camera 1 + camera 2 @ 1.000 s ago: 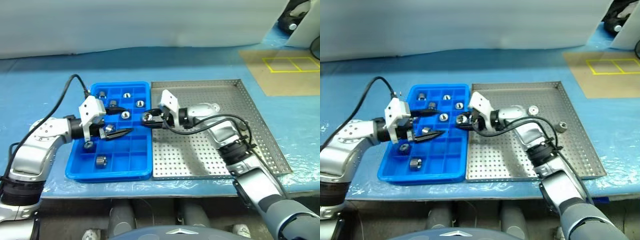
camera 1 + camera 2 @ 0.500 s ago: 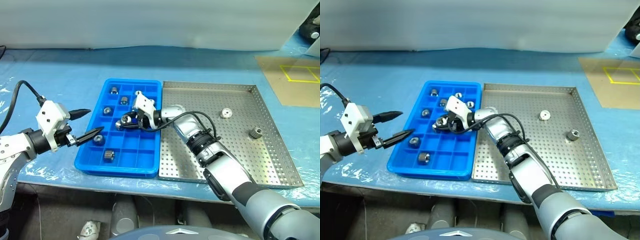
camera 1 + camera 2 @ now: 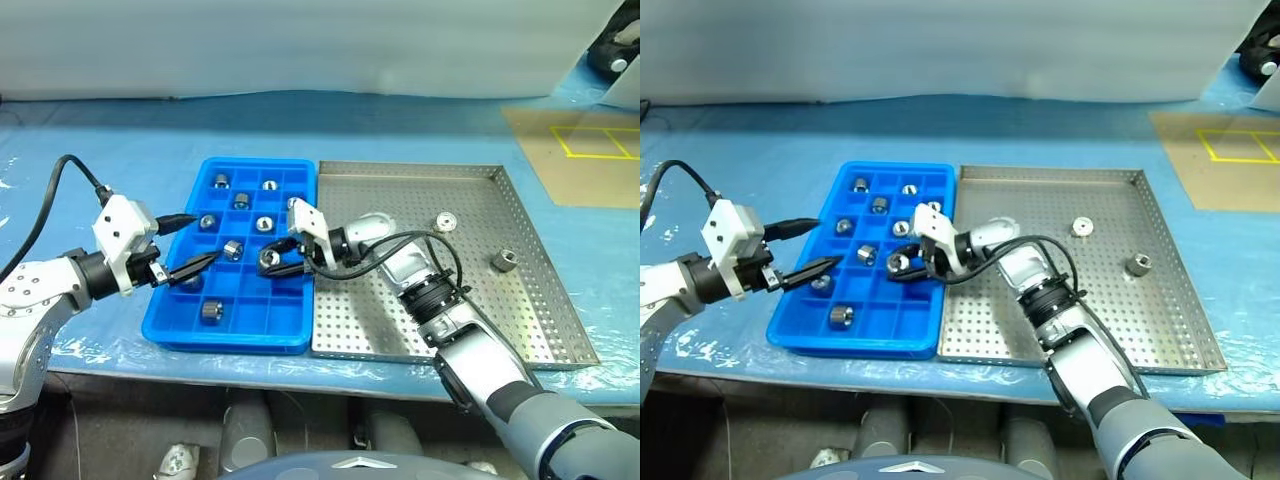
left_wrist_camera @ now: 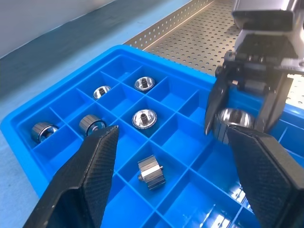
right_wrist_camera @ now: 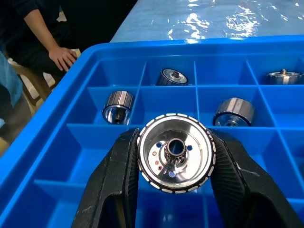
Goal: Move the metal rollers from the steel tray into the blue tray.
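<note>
The blue tray (image 3: 176, 331) lies left of the steel tray (image 3: 470, 330), their rims side by side. My right gripper (image 3: 270, 261) reaches across from the steel tray and is shut on a metal roller (image 5: 175, 152). It holds the roller just above a compartment in the blue tray's right half. My left gripper (image 3: 205, 236) hovers open over the blue tray's left side with nothing between its fingers (image 4: 90, 175). Several rollers (image 3: 232, 249) lie in the blue tray's compartments. Two more rollers (image 3: 445, 222) (image 3: 503, 260) rest on the steel tray's floor.
Both trays sit on a blue sheet covering the table. A tan mat (image 3: 585, 150) with yellow lines lies at the far right. A seated person's hand (image 5: 61, 57) shows beyond the blue tray's end.
The camera has shifted. My right gripper has carried the roller left from the blue tray's right rim to over its compartments and sunk a little. My left gripper has drawn back slightly to the left.
</note>
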You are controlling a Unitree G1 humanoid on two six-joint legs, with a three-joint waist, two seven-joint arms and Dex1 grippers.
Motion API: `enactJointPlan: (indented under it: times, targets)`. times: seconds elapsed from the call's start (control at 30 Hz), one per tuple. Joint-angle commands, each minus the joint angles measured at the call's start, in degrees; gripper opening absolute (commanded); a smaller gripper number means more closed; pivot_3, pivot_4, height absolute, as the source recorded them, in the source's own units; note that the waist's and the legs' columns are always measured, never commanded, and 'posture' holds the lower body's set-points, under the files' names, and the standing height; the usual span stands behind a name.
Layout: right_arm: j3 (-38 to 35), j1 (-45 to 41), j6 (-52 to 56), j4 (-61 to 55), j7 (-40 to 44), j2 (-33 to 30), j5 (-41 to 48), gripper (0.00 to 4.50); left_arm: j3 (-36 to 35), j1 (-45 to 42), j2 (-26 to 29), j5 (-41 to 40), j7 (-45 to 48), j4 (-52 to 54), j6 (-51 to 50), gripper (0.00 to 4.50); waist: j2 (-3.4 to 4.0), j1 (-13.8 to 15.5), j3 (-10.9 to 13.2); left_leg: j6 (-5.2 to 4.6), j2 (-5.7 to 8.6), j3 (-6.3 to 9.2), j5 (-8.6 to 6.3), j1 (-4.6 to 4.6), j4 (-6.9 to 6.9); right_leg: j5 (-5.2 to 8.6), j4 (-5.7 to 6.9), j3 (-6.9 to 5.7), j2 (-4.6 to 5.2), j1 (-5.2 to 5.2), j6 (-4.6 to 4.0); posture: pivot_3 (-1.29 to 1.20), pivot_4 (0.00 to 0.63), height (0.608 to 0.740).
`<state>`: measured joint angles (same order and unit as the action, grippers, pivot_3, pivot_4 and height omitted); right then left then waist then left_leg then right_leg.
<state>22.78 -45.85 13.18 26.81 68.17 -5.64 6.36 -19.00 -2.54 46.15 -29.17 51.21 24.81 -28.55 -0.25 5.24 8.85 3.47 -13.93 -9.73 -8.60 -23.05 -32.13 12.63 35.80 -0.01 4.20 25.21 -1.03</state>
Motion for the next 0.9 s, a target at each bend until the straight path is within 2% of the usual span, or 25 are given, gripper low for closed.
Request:
enactJointPlan:
  times: [0.03, 0.4, 0.43, 0.57, 0.77, 0.9]
  targets:
    - [0.8, -0.9, -0.4, 0.3, -0.5, 1.7, -0.7, 1.70, -0.2, -1.2, 1.4, -0.3, 0.4, 0.2, 0.7, 3.83, 0.00, 0.2, 0.0, -0.01, 0.00, 0.00, 0.00, 0.00, 0.00, 0.00, -0.01, -0.01, 0.00, -0.01, 0.00, 0.15, 0.150, 0.740]
    - [2.0, 0.8, -2.0, 1.1, 0.9, 1.1, -2.0, 1.70, 0.2, 0.4, 2.0, -1.5, 1.8, 1.7, 0.3, 3.83, -0.07, 0.4, 0.0, 0.06, 0.03, 0.05, 0.04, -0.01, 0.00, 0.00, -0.03, -0.04, 0.03, -0.07, 0.00, 0.15, 0.150, 0.740]
    - [1.8, 0.8, -2.3, 1.3, 0.8, 1.1, -1.9, 2.43, 0.3, 0.3, 2.0, -1.5, 1.9, 1.6, 0.4, 3.83, -0.07, 0.4, 0.0, 0.06, 0.04, 0.06, 0.03, -0.01, -0.01, 0.00, -0.03, -0.05, 0.03, -0.09, 0.00, 0.15, 0.150, 0.740]
    - [1.7, 0.5, -0.9, 1.4, -0.5, 1.4, -2.3, 3.57, 1.1, -0.4, 1.7, -1.1, 2.1, 0.8, 0.9, 3.83, -0.07, 0.4, 0.0, 0.05, 0.04, 0.07, 0.03, 0.01, -0.01, 0.00, -0.02, -0.05, 0.03, -0.10, 0.00, 0.14, 0.150, 0.740]
    - [-2.2, -1.0, -1.0, -0.9, -2.8, -0.3, -0.9, 3.57, 3.4, -2.8, 1.2, -0.8, 2.8, -1.1, 2.1, 3.83, -0.07, 0.4, 0.0, 0.09, 0.04, 0.08, 0.06, 0.02, -0.01, 0.00, -0.02, -0.05, 0.03, -0.12, 0.00, 0.09, 0.150, 0.740]
    - [-7.3, -1.7, 1.6, -6.5, -3.5, -5.8, 1.4, 3.57, 7.9, -9.5, -1.3, -1.4, 3.4, -3.8, 3.2, 3.83, -0.08, 0.5, 0.0, 0.15, 0.07, 0.08, 0.10, -0.01, -0.05, -0.01, -0.02, -0.04, 0.04, -0.15, 0.00, 0.06, 0.150, 0.740]
